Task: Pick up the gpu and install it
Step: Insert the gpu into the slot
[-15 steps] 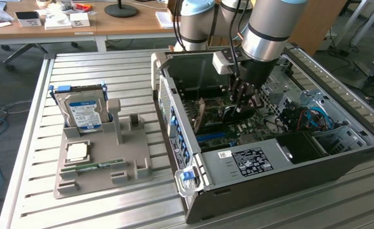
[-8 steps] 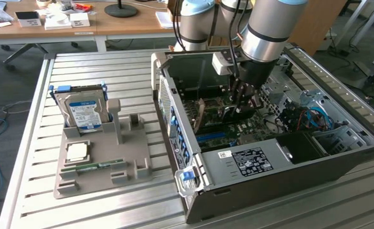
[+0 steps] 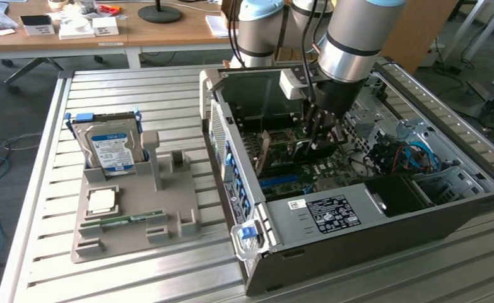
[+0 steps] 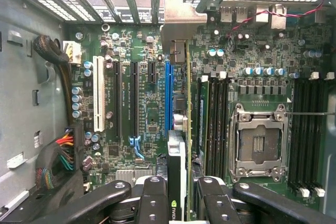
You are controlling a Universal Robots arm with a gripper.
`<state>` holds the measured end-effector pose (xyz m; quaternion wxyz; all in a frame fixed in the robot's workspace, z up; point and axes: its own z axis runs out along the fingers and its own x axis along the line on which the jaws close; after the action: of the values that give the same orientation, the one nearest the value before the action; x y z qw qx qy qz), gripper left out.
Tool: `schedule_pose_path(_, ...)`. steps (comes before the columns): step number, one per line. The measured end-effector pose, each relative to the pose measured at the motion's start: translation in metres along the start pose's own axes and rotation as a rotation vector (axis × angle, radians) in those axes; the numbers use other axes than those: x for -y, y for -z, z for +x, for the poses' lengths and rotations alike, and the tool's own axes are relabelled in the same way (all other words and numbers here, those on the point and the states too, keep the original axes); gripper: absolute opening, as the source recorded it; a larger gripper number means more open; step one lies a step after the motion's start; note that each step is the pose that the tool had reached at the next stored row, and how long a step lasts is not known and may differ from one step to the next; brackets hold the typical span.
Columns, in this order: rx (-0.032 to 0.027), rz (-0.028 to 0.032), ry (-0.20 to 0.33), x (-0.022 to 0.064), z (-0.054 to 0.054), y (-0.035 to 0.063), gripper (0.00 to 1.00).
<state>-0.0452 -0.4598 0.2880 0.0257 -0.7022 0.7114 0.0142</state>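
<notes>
My gripper [image 3: 318, 136] reaches down into the open computer case [image 3: 229, 158], shut on the gpu [image 3: 266, 150]. The card stands on edge over the motherboard [image 4: 149, 108]. In the wrist view the gpu [image 4: 178, 153] runs edge-on away from the gripper [image 4: 182, 195], right beside the long blue slot [image 4: 167, 98]. A black finger [image 4: 154, 198] presses each side of it. The card's metal bracket [image 4: 181, 30] is still short of the rear slot openings of the case. I cannot tell how deep the card's edge sits in the slot.
A grey parts holder [image 3: 175, 189] on the slatted table at the exterior view's left carries a silver hard drive [image 3: 108, 148], a CPU [image 3: 102, 201] and a green RAM stick [image 3: 130, 219]. The case also holds a power supply [image 3: 331, 211], an empty CPU socket [image 4: 260, 142] and cable bundles [image 4: 58, 156].
</notes>
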Motion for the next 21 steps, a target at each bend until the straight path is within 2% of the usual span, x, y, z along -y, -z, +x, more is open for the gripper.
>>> schedule_pose_path(13,0.0,0.0,0.0,-0.0015,0.0003,-0.0051,0.27)
schedule_pose_path(21,0.0,0.0003,0.0,-0.0071,0.0007,-0.01,0.27)
